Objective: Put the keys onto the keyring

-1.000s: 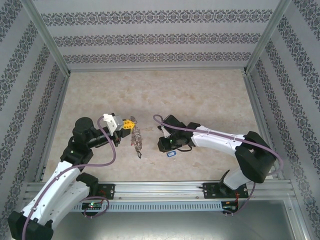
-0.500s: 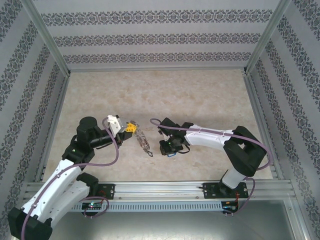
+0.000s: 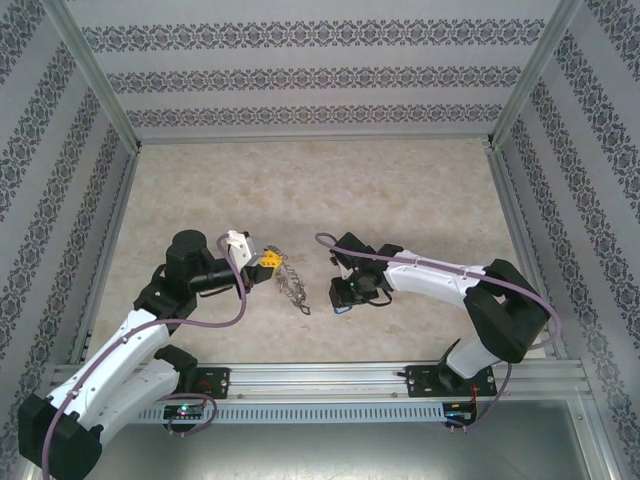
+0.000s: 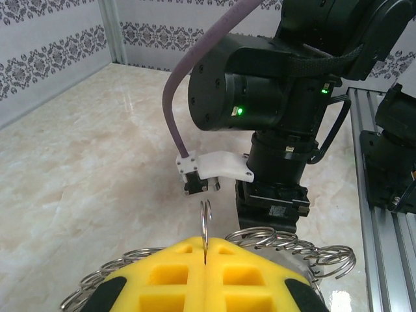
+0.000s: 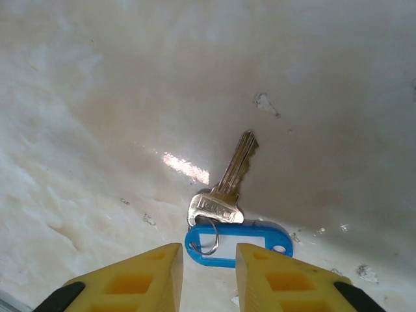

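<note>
My left gripper (image 3: 268, 262) is shut on the keyring (image 3: 291, 284), which hangs from it just above the table. In the left wrist view the yellow fingers (image 4: 162, 276) are pressed together on a thin upright loop of the keyring (image 4: 205, 221), and wire coils spread to both sides. One of the keys (image 5: 229, 182), silver with a blue tag (image 5: 260, 242), lies flat on the table. My right gripper (image 5: 209, 273) hovers open just short of the tag, with nothing between its fingers. From above, the right gripper (image 3: 345, 296) stands over the blue tag (image 3: 343, 308).
The right arm's black wrist (image 4: 279, 97) stands close in front of the left gripper. The aluminium rail (image 3: 320, 378) runs along the near edge, and patterned walls close in the other three sides. The marble tabletop (image 3: 300, 190) stretches away behind both grippers.
The left gripper has carried the keyring right and nearer to the right gripper. The right arm swung left, then back right, staying low over the blue-tagged key.
</note>
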You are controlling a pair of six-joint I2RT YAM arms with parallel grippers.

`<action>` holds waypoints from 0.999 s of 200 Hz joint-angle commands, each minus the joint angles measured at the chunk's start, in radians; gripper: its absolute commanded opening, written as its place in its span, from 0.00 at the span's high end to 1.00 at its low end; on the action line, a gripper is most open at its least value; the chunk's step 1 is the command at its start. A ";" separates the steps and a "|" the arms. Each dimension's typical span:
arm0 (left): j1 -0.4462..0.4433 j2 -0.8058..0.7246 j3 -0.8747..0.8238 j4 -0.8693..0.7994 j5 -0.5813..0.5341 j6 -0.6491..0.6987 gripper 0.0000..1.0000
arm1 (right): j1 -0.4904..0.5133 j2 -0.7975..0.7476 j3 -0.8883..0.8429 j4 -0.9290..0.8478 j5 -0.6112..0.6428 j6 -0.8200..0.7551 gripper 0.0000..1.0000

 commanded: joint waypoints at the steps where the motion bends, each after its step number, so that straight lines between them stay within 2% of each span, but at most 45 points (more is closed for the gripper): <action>1: -0.018 -0.008 -0.014 0.071 0.021 -0.008 1.00 | 0.009 0.051 0.017 -0.012 -0.030 -0.013 0.72; 47: -0.021 -0.002 -0.015 0.058 0.014 0.001 1.00 | 0.027 0.128 0.051 0.000 -0.032 -0.017 0.73; 83: -0.022 0.000 -0.016 0.054 0.010 0.003 1.00 | 0.041 0.134 0.080 -0.033 0.010 -0.013 0.82; 99: -0.022 -0.002 -0.018 0.055 0.004 0.002 1.00 | 0.044 0.115 0.082 -0.027 0.017 -0.013 0.92; 170: -0.022 0.003 -0.015 0.062 -0.005 -0.005 1.00 | 0.048 0.049 0.098 -0.026 0.023 -0.022 0.94; 200: -0.022 0.005 -0.018 0.059 -0.011 -0.005 1.00 | 0.051 0.090 0.111 -0.034 0.016 -0.023 0.91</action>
